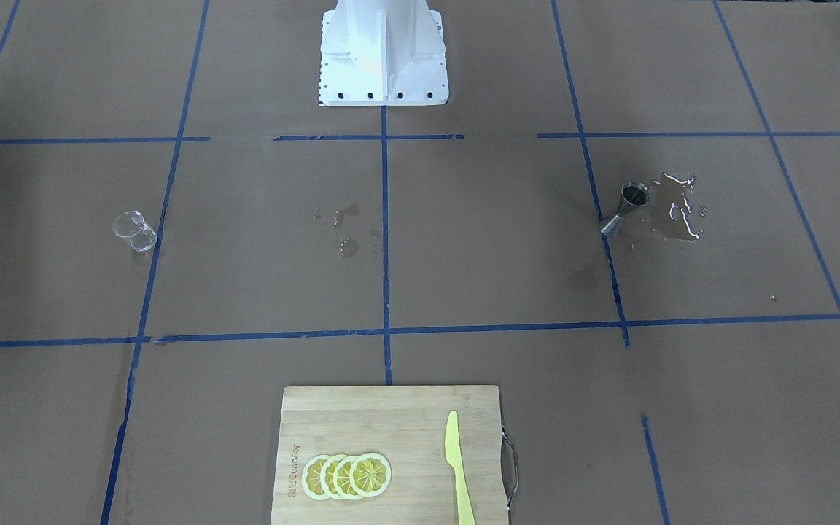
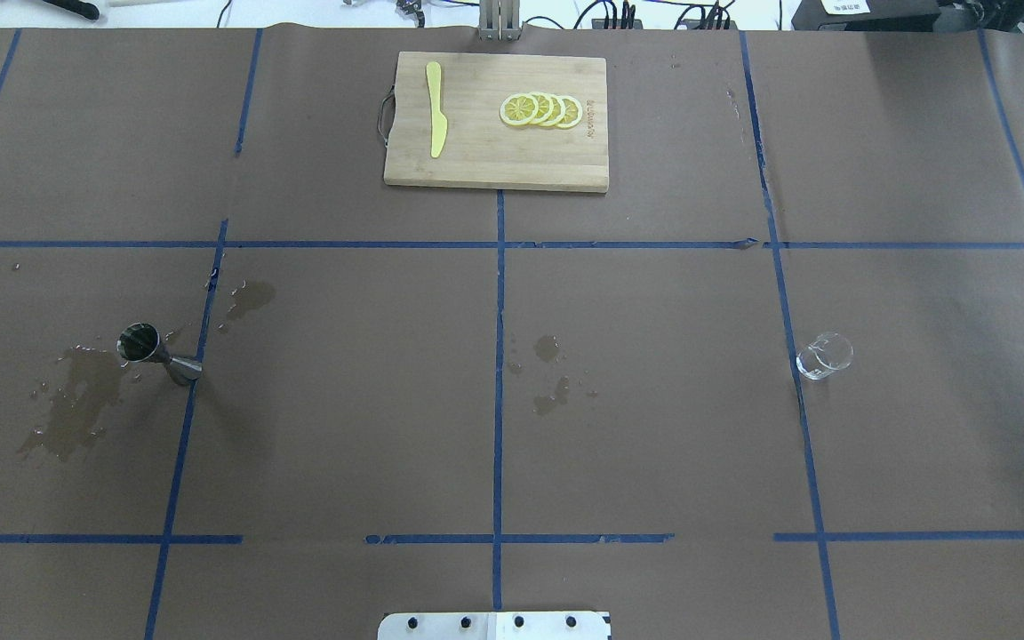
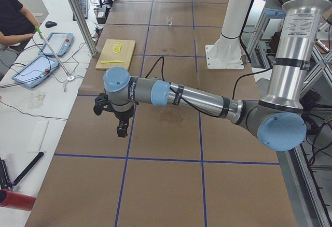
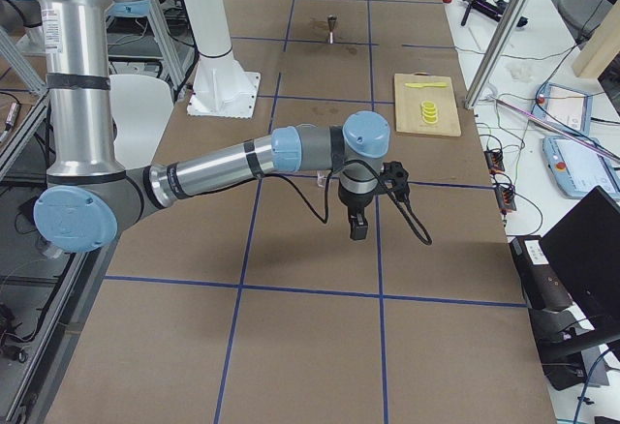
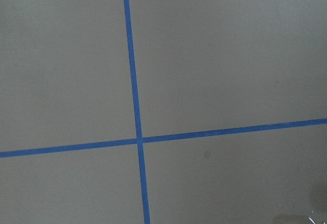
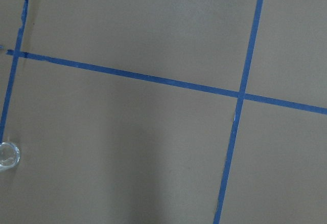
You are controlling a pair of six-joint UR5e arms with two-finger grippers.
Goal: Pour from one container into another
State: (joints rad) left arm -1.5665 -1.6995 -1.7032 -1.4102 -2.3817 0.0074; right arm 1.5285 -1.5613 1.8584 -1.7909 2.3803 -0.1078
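— Left gripper (image 3: 122, 129) and right gripper (image 4: 357, 228), do they hold something?
— No, both are open and empty. Both show only in the side views, and each hangs above the table (image 3: 166, 185).
— Where is the glass cup (image 2: 824, 356)?
— It stands on my right side, just beside a blue tape line (image 2: 804, 427). The jigger (image 2: 156, 353) stands well apart on my left, near a wet puddle (image 2: 76, 400).

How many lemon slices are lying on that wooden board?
4. The yellow lemon slices overlap in one row on the rectangular wooden cutting board: the fully visible one nearest the yellow knife, three tucked behind it. A fifth underneath is possible.
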